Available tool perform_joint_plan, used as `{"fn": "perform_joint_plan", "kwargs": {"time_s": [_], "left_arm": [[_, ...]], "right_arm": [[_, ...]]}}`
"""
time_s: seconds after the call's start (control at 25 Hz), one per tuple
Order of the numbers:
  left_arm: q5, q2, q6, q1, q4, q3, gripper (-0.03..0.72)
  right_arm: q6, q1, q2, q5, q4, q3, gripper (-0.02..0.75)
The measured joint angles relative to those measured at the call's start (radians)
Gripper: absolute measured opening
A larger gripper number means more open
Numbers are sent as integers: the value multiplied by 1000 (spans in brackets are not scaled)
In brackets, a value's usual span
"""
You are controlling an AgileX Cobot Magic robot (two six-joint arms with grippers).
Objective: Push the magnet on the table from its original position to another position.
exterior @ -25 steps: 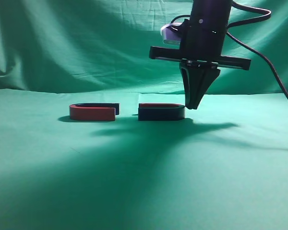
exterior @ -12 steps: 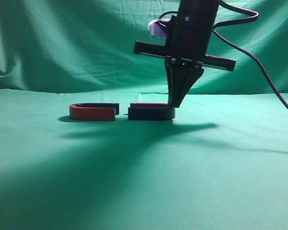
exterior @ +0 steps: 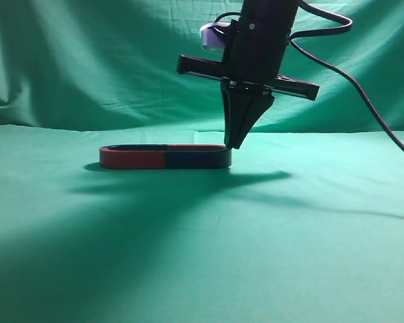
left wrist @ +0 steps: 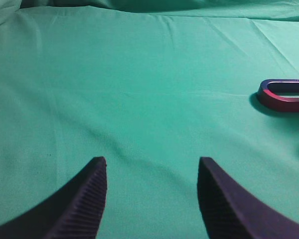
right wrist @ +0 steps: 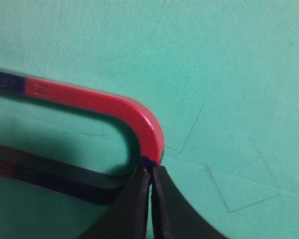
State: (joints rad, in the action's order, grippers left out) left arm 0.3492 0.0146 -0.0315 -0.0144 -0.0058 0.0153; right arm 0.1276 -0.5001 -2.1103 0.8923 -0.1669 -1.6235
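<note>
Pressing its closed fingertips against the right bend of the horseshoe magnet [exterior: 196, 157], the right gripper [exterior: 233, 142] leans at a slant; that magnet meets another magnet [exterior: 131, 158] end to end; left gripper [left wrist: 152, 191] spread; lettering illegible.

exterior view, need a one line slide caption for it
Shut right pincer touches the curved end of the right-hand horseshoe magnet, which meets a second magnet on green cloth.

The right arm comes down from above, its wrist tilted slightly, and the right gripper [exterior: 234, 140] points down at a slant with its jaws pressed together. The left gripper [left wrist: 152, 191] hangs low, jaws spread wide; its arm seems out of view.
</note>
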Motion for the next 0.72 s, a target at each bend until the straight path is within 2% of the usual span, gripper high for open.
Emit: {"fn": "perform_joint_plan", "kwargs": {"time_s": [0.28,0.48,0.72], "left_arm": [[0,0,0,0,0,0,372],[0,0,0,0,0,0,372],[0,0,0,0,0,0,372]], "right_arm": [[0,0,5,45,-3,-36,0],[0,0,132,107,18,-95,0],[32,0,355,241,137,-99,0]]}}
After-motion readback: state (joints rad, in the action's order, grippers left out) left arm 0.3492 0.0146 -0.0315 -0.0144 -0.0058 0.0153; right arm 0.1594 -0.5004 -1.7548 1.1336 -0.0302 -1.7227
